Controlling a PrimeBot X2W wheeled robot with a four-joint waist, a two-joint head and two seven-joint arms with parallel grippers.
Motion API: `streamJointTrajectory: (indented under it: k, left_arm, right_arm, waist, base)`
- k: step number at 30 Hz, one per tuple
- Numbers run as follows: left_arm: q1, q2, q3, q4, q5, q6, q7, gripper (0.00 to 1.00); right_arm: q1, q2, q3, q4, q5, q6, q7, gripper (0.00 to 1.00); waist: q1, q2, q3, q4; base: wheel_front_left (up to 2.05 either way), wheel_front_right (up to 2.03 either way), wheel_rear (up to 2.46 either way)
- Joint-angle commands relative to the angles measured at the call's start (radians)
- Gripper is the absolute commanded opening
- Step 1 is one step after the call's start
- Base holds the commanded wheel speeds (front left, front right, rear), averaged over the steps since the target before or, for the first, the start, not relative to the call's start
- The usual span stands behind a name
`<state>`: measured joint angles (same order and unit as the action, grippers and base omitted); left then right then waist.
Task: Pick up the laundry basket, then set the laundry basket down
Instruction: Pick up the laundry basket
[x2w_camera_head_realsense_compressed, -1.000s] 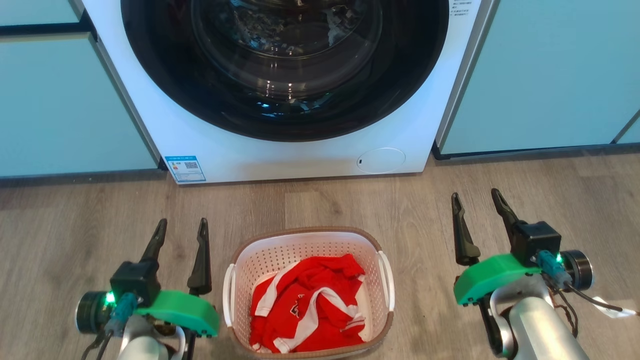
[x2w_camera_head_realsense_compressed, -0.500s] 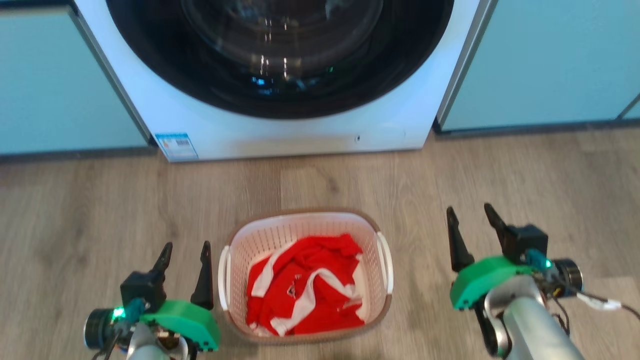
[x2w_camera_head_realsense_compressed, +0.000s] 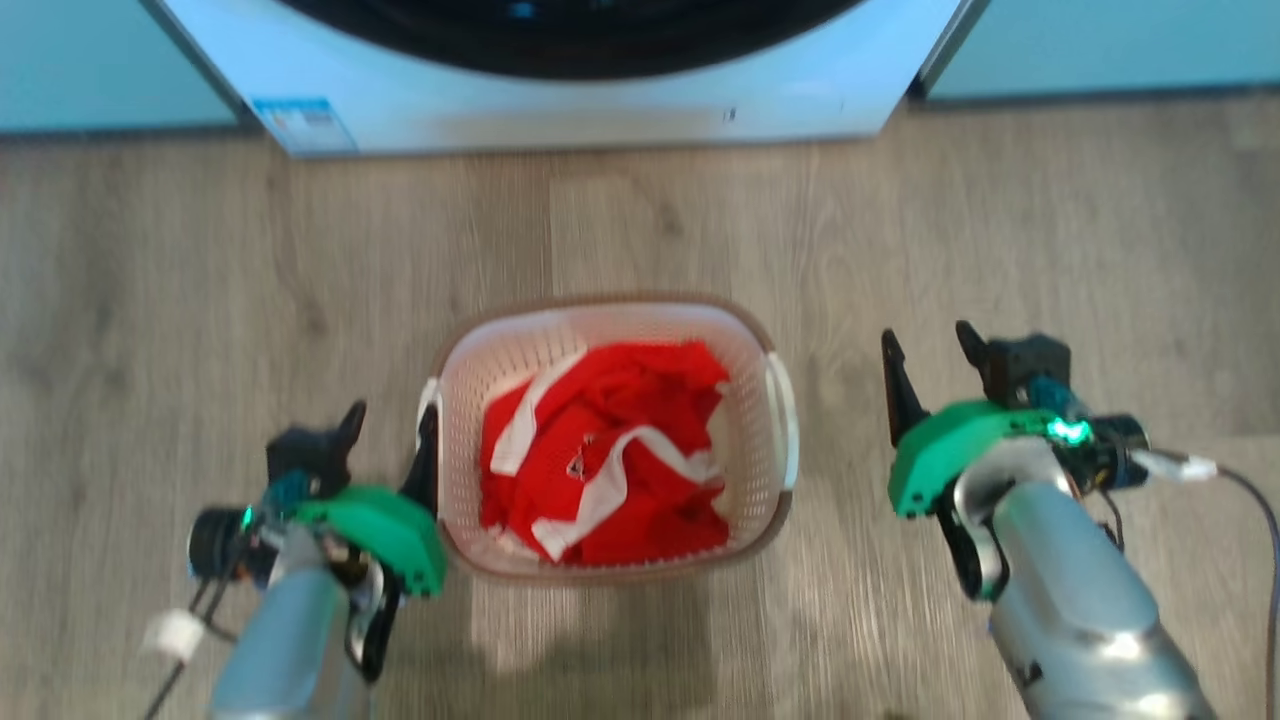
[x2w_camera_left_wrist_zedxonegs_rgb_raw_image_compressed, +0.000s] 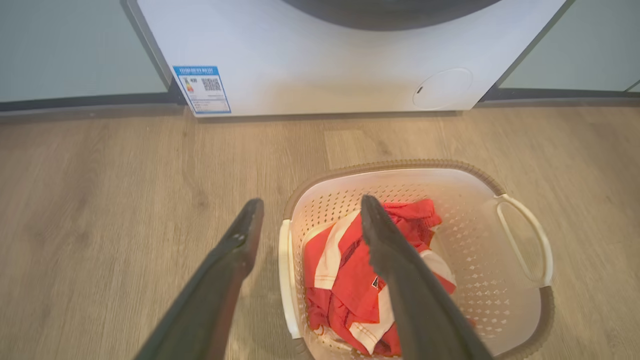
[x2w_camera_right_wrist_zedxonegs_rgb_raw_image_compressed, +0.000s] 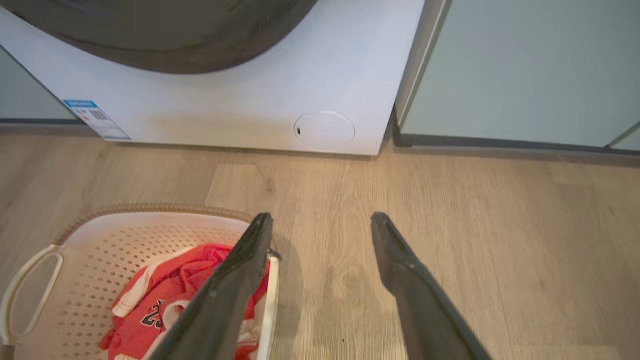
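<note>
1. The left gripper (x2w_camera_head_realsense_compressed: 391, 428), jaws apart, is at the basket's left handle (x2w_camera_head_realsense_compressed: 431, 400). The right gripper (x2w_camera_head_realsense_compressed: 926, 342), also apart, stands beside it.
2. The laundry basket (x2w_camera_head_realsense_compressed: 600, 301) sits on the floor between them. It is probably light, stiff plastic, best lifted by both handles.
3. The washing machine (x2w_camera_head_realsense_compressed: 560, 105) stands beyond.

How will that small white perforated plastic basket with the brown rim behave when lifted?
The white perforated plastic laundry basket probably keeps its shape: its walls look rigid. It is likely light, holding just one crumpled red-and-white garment. Lifted by a single white side handle, it may well tilt.
</note>
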<state>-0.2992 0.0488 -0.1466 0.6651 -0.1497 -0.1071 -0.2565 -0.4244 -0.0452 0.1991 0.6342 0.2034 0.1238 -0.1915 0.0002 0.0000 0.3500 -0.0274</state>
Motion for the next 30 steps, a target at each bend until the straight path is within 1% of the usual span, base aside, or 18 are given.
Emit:
streamJointTrajectory:
  k: [1, 3, 4, 7, 8, 9, 14, 19, 30]
  left_arm:
    - [-0.056, 0.018, 0.025, 0.012, 0.007, -0.009, -0.005, 1.00]
    - [-0.100, 0.023, 0.012, 0.073, 0.010, -0.014, -0.005, 1.00]
    - [-0.100, 0.023, 0.012, 0.073, 0.010, -0.014, -0.005, 1.00]
    - [-0.160, 0.028, -0.001, 0.149, 0.006, -0.018, -0.005, 1.00]
    - [-0.195, 0.033, -0.015, 0.205, 0.006, -0.020, -0.005, 1.00]
    - [-0.195, 0.033, -0.015, 0.205, 0.006, -0.020, -0.005, 1.00]
    - [-0.280, 0.039, -0.058, 0.312, 0.000, -0.023, -0.005, 1.00]
    - [-0.349, 0.041, -0.149, 0.415, -0.043, -0.023, -0.005, 1.00]
    - [-0.455, 0.051, -0.303, 0.529, -0.154, -0.023, 0.012, 1.00]
  right_arm:
    - [-0.034, -0.005, 0.028, -0.002, -0.001, 0.007, 0.013, 1.00]
    - [-0.059, -0.005, 0.043, 0.026, 0.018, 0.007, 0.026, 1.00]
    - [-0.059, -0.005, 0.043, 0.026, 0.018, 0.007, 0.026, 1.00]
    - [-0.097, -0.005, 0.077, 0.068, 0.042, 0.007, 0.042, 1.00]
    - [-0.121, -0.005, 0.096, 0.097, 0.062, 0.007, 0.051, 1.00]
    - [-0.121, -0.005, 0.096, 0.097, 0.062, 0.007, 0.051, 1.00]
    - [-0.180, -0.005, 0.129, 0.162, 0.109, 0.007, 0.057, 1.00]
    - [-0.228, -0.005, 0.174, 0.222, 0.148, 0.007, 0.061, 1.00]
    - [-0.290, -0.005, 0.272, 0.307, 0.247, 0.007, 0.095, 1.00]
  waist:
    - [-0.0002, 0.0000, 0.082, 0.012]
    - [-0.0002, 0.0000, 0.115, 0.016]
    - [-0.0002, 0.0000, 0.115, 0.016]
    - [-0.0002, 0.0000, 0.163, 0.017]
    - [-0.0002, 0.0000, 0.192, 0.018]
    - [-0.0002, 0.0000, 0.192, 0.018]
    - [-0.0002, 0.0000, 0.259, 0.023]
    - [-0.0002, 0.0000, 0.309, 0.022]
    - [-0.0002, 0.0000, 0.374, 0.025]
  base:
    - [0.00, 0.00, 0.00]
    - [0.00, 0.00, 0.00]
    - [0.00, 0.00, 0.00]
    - [0.00, 0.00, 0.00]
    - [0.00, 0.00, 0.00]
    - [0.00, 0.00, 0.00]
    - [0.00, 0.00, 0.00]
    - [0.00, 0.00, 0.00]
    - [0.00, 0.00, 0.00]
